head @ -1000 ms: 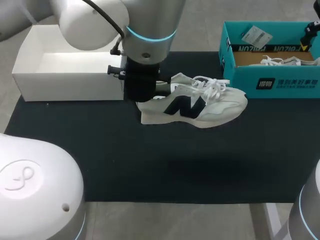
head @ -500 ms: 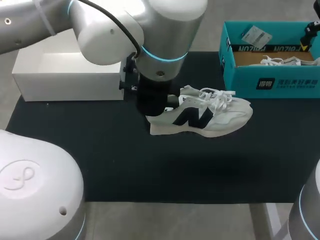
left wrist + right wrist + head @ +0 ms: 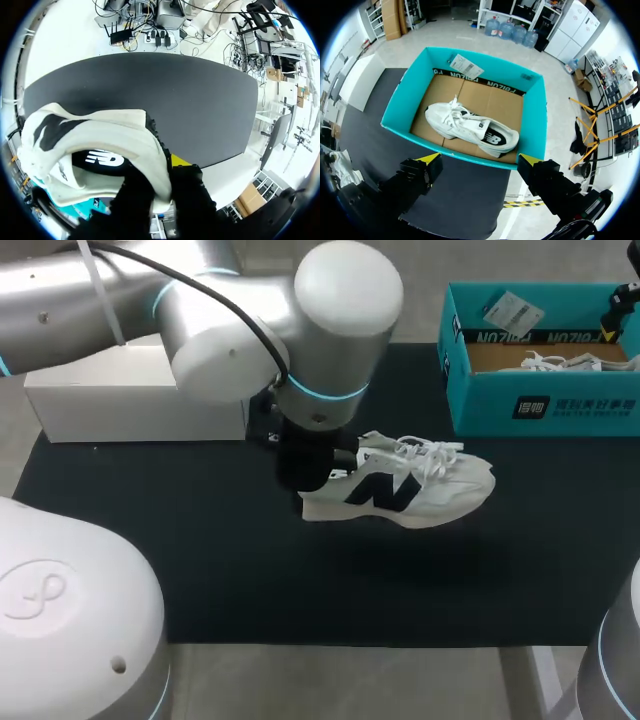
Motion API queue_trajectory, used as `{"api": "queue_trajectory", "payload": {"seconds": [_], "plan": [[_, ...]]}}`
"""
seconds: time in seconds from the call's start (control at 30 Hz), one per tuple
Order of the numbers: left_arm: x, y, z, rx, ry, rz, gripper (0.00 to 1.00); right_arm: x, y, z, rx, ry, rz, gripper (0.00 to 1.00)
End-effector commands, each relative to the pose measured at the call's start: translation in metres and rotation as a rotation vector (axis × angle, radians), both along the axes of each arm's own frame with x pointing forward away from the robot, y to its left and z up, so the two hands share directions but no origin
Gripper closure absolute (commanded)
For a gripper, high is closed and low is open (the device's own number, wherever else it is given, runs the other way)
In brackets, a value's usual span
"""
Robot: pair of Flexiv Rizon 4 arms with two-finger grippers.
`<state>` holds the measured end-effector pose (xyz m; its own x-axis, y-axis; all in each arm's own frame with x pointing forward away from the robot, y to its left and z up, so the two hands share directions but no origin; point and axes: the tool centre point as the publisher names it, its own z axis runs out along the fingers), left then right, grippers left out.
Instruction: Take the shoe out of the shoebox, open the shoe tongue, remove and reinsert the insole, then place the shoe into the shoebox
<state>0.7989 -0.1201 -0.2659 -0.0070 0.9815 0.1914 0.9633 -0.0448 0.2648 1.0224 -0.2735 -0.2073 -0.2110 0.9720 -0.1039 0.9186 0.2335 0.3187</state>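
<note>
The left claw (image 3: 159,176) pinches the heel rim of the white shoe (image 3: 410,485), with one finger inside and one outside. The shoe is out of the teal shoebox (image 3: 480,400), near its front wall, over the dark mat (image 3: 250,570). The right claw (image 3: 479,161) is spread wide above the shoebox, where a second shoe (image 3: 470,131) lies. A white box (image 3: 130,400) sits well apart from the shoebox.

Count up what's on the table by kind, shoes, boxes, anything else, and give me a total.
Shoes: 2 (held shoe in the left gripper, second shoe in the teal shoebox)
Boxes: 2 (teal shoebox, white box)
Mats: 1 (black mat)
Total: 5
</note>
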Motion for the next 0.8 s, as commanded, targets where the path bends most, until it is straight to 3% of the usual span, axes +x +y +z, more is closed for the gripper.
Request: {"api": "queue_trajectory", "payload": {"seconds": [0.03, 0.33, 0.8], "plan": [[0.002, -0.003, -0.035, 0.013, -0.007, 0.002, 1.0, 0.0, 0.0, 0.0, 0.0, 0.0, 0.0, 0.0], [0.005, 0.0, -0.087, 0.044, 0.016, 0.064, 1.0, 0.0, 0.0, 0.0, 0.0, 0.0, 0.0, 0.0], [0.012, -0.008, -0.116, 0.043, 0.026, 0.109, 1.0, 0.0, 0.0, 0.0, 0.0, 0.0, 0.0, 0.0]]}}
